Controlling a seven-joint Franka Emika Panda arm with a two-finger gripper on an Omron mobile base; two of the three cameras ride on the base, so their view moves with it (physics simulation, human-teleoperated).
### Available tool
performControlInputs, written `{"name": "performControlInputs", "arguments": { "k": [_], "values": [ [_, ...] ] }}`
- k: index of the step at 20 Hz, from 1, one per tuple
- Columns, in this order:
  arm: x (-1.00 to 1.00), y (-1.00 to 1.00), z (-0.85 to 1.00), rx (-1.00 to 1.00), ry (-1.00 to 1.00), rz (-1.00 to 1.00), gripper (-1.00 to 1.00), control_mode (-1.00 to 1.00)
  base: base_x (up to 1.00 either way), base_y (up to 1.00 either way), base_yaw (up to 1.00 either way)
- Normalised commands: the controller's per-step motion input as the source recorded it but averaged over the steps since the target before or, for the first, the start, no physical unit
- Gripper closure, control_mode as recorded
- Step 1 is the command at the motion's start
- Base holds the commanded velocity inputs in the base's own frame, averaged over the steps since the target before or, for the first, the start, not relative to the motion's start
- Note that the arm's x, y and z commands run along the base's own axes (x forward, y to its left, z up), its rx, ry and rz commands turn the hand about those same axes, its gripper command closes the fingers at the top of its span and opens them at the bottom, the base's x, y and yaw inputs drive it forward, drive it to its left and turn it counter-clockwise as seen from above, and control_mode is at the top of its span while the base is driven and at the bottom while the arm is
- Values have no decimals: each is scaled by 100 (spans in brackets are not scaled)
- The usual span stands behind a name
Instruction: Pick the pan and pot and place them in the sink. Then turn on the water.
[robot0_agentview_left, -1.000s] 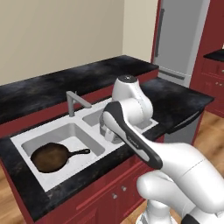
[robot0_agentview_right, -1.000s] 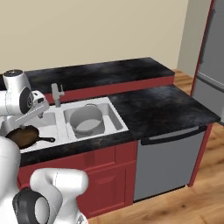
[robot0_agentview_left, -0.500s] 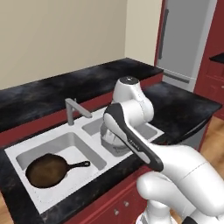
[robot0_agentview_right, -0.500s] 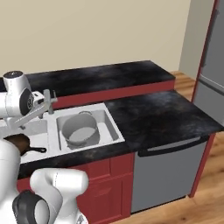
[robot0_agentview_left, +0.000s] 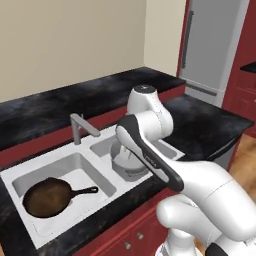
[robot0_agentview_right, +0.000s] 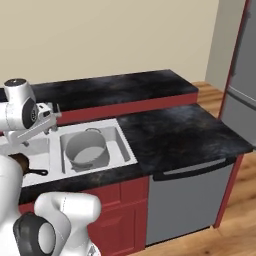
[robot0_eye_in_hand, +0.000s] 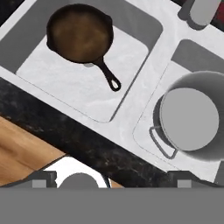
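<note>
The white double sink (robot0_agentview_left: 35, 165) (robot0_agentview_right: 126, 146) (robot0_eye_in_hand: 131, 101) is set in a black counter. Flat in its left basin lies the dark-brown pan (robot0_agentview_left: 46, 198) (robot0_eye_in_hand: 78, 33), its black handle (robot0_eye_in_hand: 107, 74) pointing toward the divider. In the right basin the grey pot (robot0_agentview_right: 86, 149) (robot0_eye_in_hand: 190, 116) stands upright; my arm partly covers the pot (robot0_agentview_left: 126, 164) in the left base view. A grey faucet (robot0_agentview_left: 80, 128) (robot0_eye_in_hand: 199, 10) rises behind the divider. My gripper (robot0_eye_in_hand: 113, 178) hangs open above the sink's front rim, fingertips far apart, holding nothing.
Black counter (robot0_agentview_right: 175, 130) runs right of the sink, with a grey dishwasher (robot0_agentview_right: 187, 200) under it. A steel fridge (robot0_agentview_left: 215, 45) (robot0_agentview_right: 245, 75) stands further right. Red cabinets sit below, and wooden floor (robot0_eye_in_hand: 22, 148) lies in front.
The whole picture has shifted as the base drives, so the sink sits more to the left in both base views. Pan and pot stay in their basins; the arm holds its pose.
</note>
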Motion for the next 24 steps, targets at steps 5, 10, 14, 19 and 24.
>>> {"name": "performControlInputs", "arguments": {
  "k": [5, 10, 14, 19, 24],
  "values": [
    [0, 0, 0, 0, 0, 0, -100, 100, -52, -82, 10],
    [0, 0, 0, 0, 0, 0, -100, 100, -11, -76, 0],
    [0, 0, 0, 0, 0, 0, -100, 100, 31, -54, 0],
    [0, 0, 0, 0, 0, 0, -100, 100, 28, 7, 18],
    [0, 0, 0, 0, 0, 0, -100, 100, 12, 42, 48]
  ]
}}
